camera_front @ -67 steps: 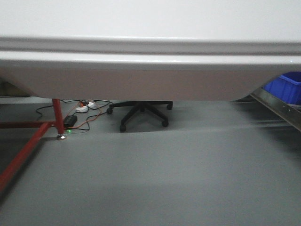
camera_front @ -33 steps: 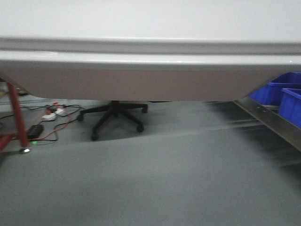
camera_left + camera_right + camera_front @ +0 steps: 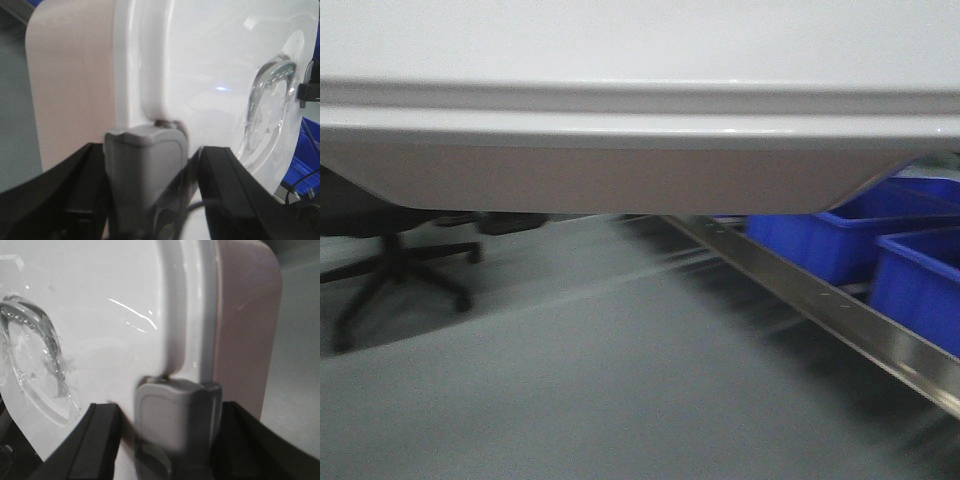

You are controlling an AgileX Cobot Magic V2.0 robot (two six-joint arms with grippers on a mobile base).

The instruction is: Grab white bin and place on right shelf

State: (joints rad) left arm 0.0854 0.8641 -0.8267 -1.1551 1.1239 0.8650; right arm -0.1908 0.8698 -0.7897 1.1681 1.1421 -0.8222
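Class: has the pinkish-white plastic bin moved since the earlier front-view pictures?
Yes. The pinkish-white plastic bin swung right, toward the shiny steel shelf rail; the black office chair slid left.

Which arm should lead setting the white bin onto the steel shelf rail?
Right, probably: the left end effector and right end effector both clamp the pinkish-white lidded plastic bin; the shiny steel shelf rail and blue plastic crates sit to its right.

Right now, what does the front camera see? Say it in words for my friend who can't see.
A big white bin fills the top of the picture, raised above the grey floor. At right, a shiny steel shelf rail has blue crates behind it; at left stands a blurry black office chair.
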